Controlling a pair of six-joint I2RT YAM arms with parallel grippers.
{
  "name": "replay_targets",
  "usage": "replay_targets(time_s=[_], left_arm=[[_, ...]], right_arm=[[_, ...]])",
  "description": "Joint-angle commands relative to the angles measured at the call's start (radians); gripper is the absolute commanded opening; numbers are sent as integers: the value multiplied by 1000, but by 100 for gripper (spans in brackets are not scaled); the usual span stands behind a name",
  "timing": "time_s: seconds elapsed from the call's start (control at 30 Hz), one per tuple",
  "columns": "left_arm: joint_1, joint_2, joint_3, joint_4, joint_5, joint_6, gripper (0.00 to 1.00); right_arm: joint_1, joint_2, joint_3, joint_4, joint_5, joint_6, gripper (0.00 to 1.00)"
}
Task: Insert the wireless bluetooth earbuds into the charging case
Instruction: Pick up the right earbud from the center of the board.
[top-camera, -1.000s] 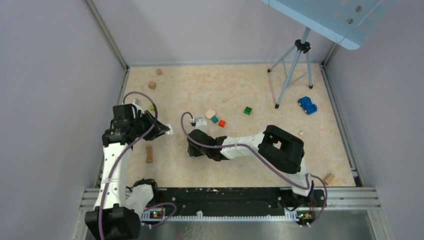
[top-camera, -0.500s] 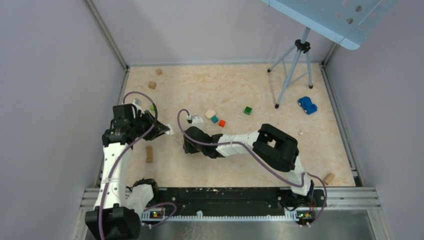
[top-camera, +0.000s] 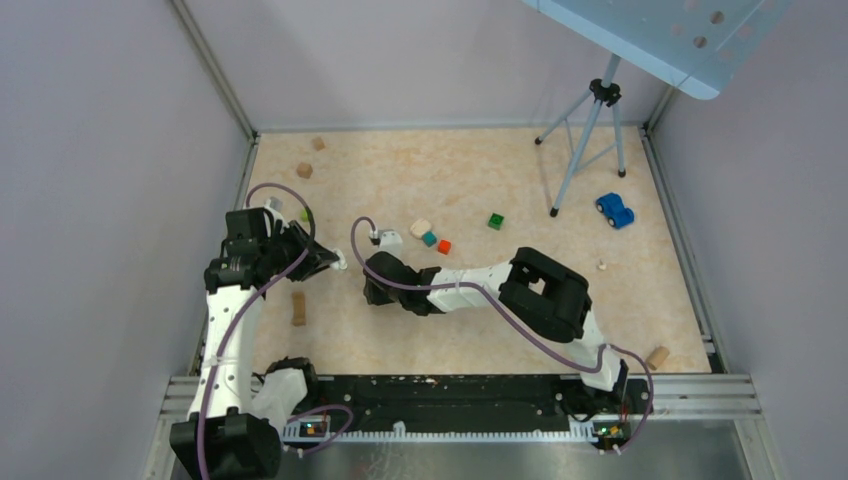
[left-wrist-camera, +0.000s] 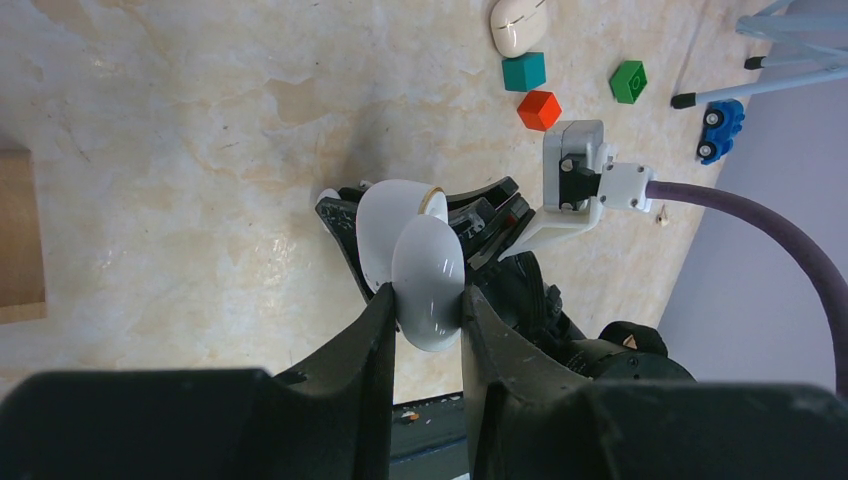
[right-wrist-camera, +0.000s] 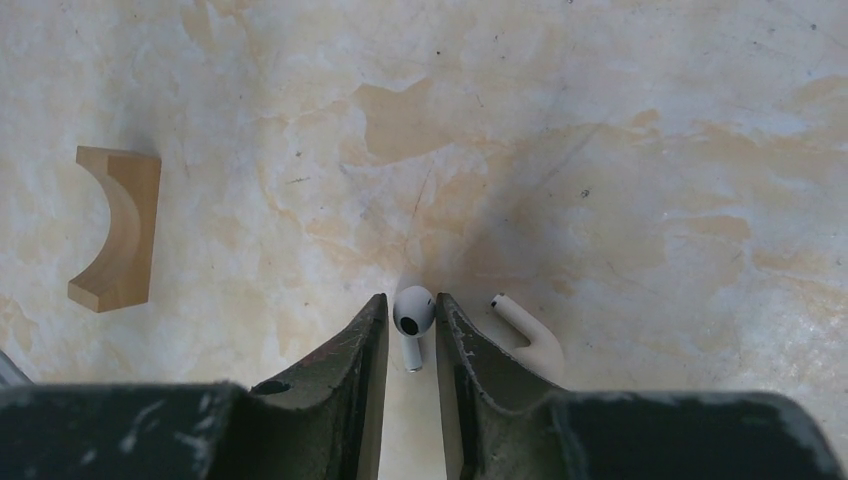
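My left gripper (left-wrist-camera: 428, 318) is shut on a glossy white hinged charging case (left-wrist-camera: 428, 275) with its lid (left-wrist-camera: 395, 215) open, held above the table; it shows as a white speck in the top view (top-camera: 340, 264). My right gripper (right-wrist-camera: 411, 318) is low over the table just right of it (top-camera: 368, 292), its fingers closed on the head of one white earbud (right-wrist-camera: 414, 310), stem pointing back between the fingers. The second earbud (right-wrist-camera: 530, 338) lies on the table just right of the right finger.
A cream rounded piece (left-wrist-camera: 518, 25), a teal cube (left-wrist-camera: 524, 71) and a red cube (left-wrist-camera: 540, 109) lie together behind the grippers. A wooden arch block (right-wrist-camera: 112, 243) lies to the left. A green cube (top-camera: 496, 221), blue car (top-camera: 614, 210) and tripod (top-camera: 585, 140) stand far right.
My right arm has slid left across the table toward the left gripper. The left arm and the case have not moved.
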Motion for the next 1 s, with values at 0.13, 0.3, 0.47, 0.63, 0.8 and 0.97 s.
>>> replay_targets(time_s=[0.13, 0.3, 0.47, 0.63, 0.8, 0.97], left_arm=[[5, -19, 5, 21, 13, 10, 6], [6, -26, 4, 19, 15, 11, 6], [6, -29, -9, 24, 12, 10, 6], [5, -25, -28, 48, 53, 17, 6], [-34, 3, -130, 181, 263, 53, 6], [-270, 116, -186, 309, 375, 37, 6]], right_arm=[[-7, 14, -4, -41, 13, -10, 15], [-7, -55, -52, -28, 24, -8, 4], [-7, -179, -136, -11, 51, -8, 0], [-11, -351, -248, -37, 119, -4, 0], [-48, -597, -480, -1, 182, 30, 0], [-54, -856, -653, 204, 192, -118, 0]])
